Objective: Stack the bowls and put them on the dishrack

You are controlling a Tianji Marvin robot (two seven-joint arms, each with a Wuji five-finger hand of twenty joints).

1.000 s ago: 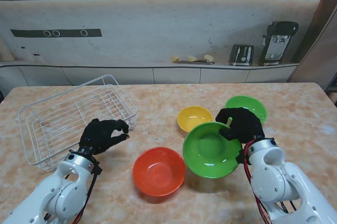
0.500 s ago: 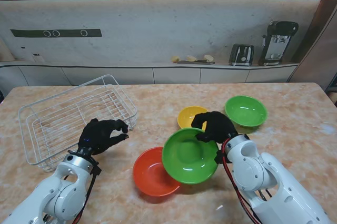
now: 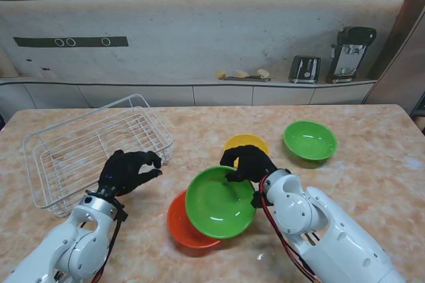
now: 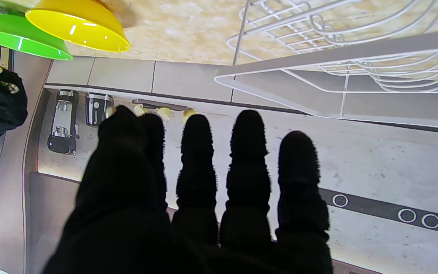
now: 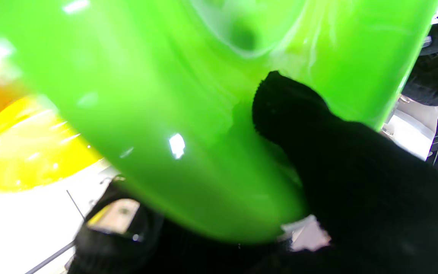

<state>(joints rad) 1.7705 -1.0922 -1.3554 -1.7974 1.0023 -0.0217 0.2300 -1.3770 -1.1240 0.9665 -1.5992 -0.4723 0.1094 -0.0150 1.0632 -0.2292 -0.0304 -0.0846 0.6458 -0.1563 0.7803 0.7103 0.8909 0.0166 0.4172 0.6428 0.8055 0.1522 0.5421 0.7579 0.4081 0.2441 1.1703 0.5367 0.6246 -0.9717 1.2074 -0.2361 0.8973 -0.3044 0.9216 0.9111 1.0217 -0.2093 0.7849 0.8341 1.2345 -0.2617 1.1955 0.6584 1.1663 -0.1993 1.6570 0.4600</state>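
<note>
The large green bowl sits in the grip of the right hand, whose black-gloved fingers pinch its far rim, the thumb pressed inside against the glossy wall as the right wrist view shows. The bowl is tilted slightly and hangs over the right part of the red bowl, covering most of it, so that only a crescent of red shows on the left and on the side nearer to me; whether the two bowls touch cannot be told. Just beyond the right hand lies the yellow bowl, half hidden by the fingers, and farther right, well apart, a smaller green bowl rests alone on the marbled table. On the left side of the table stands the white wire dishrack, with no bowls in it. The left hand hovers just beside the rack's near right corner, holding nothing, its fingers loosely curled in the stand view and standing a little apart in the left wrist view. Beyond the table, a counter along the wall carries a toaster and a coffee machine.
</note>
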